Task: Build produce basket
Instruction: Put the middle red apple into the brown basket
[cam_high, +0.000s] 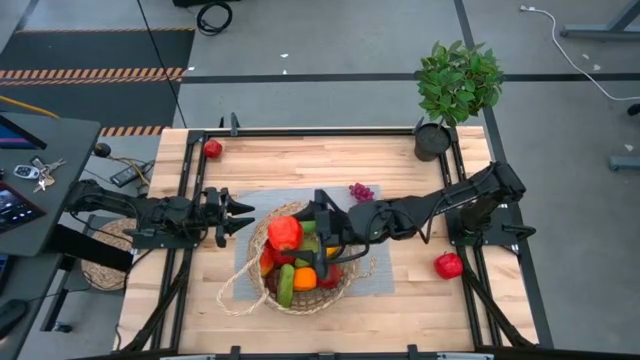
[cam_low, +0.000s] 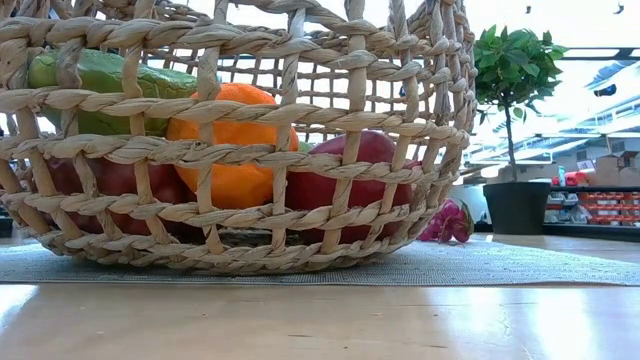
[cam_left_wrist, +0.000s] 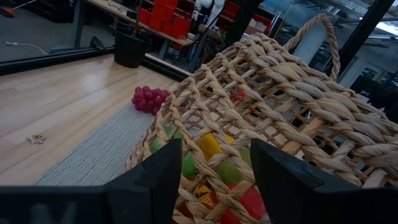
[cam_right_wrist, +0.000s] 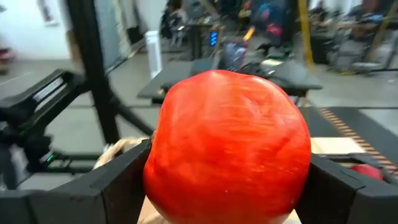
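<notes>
Now the right gripper (cam_high: 300, 232) reaches flat across the table, jaws wide around a red fruit (cam_high: 285, 233) above the basket (cam_high: 352, 280), while the left gripper (cam_high: 243, 212), fingers half open and empty, waits beside its rim.

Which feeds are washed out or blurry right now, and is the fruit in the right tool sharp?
Low view: windows behind the plant blow out white, tabletop shows glare, basket sharp. Right wrist view: the red fruit in the right tool is fairly sharp, the room behind blurred. Left wrist view: the weave is clear; high view evenly lit.
</notes>
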